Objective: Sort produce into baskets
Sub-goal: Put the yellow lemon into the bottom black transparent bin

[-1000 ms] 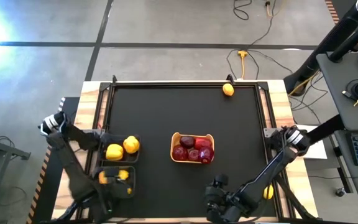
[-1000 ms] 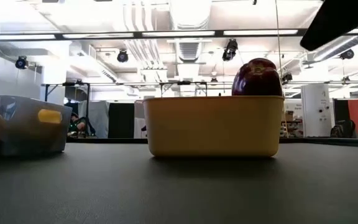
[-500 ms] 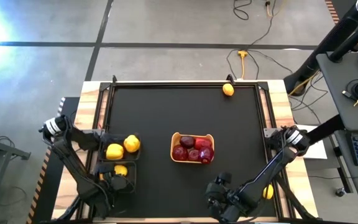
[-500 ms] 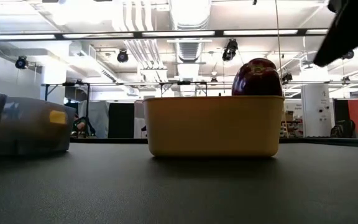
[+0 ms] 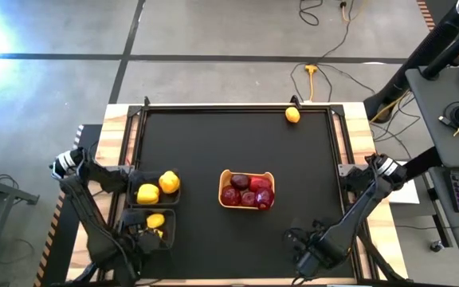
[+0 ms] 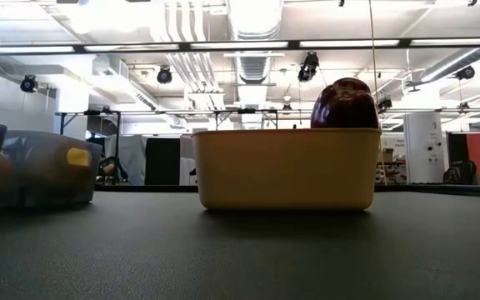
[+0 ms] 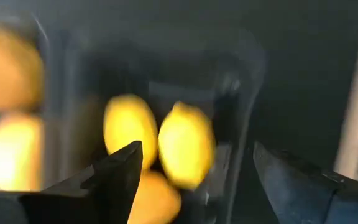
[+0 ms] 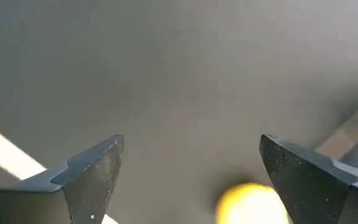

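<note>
With its jaws spread and empty, the left gripper (image 7: pixel 191 177) is shown over the near clear bin (image 5: pixel 151 231), where lemons (image 7: pixel 185 152) lie; the right gripper (image 8: pixel 191 180), likewise spread, is held above a stray lemon (image 8: pixel 250 202). Red fruit (image 5: pixel 248 191) is sorted into the tan tray (image 5: pixel 246 173). A far lemon (image 5: pixel 292 115) is left. Bin contents are blurred.

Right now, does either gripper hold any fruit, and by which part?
Nothing is held. The left gripper is open above the lemons in a clear bin; the right gripper is open and empty.
</note>
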Action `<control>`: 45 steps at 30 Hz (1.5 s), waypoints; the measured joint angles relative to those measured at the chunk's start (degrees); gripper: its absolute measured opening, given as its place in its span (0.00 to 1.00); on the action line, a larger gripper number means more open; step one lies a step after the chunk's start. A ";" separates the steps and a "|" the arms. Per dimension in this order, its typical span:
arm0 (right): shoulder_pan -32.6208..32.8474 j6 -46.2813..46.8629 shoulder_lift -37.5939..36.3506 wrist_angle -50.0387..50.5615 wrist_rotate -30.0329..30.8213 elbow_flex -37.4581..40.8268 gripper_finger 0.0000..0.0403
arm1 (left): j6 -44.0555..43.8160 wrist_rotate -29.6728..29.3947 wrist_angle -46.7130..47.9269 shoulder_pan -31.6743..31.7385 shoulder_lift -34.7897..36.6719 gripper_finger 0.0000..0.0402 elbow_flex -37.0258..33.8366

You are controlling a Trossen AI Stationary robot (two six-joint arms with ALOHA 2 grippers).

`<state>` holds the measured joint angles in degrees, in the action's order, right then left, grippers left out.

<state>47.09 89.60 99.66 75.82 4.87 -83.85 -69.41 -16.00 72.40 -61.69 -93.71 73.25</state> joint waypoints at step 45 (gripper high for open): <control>3.45 5.73 0.52 -22.18 -40.31 27.08 0.71 | 30.49 -26.28 -37.13 7.32 0.07 0.70 -5.55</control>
<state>50.53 95.34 100.18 53.65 -35.44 -56.78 -38.92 -42.28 35.27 -54.37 -93.65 67.70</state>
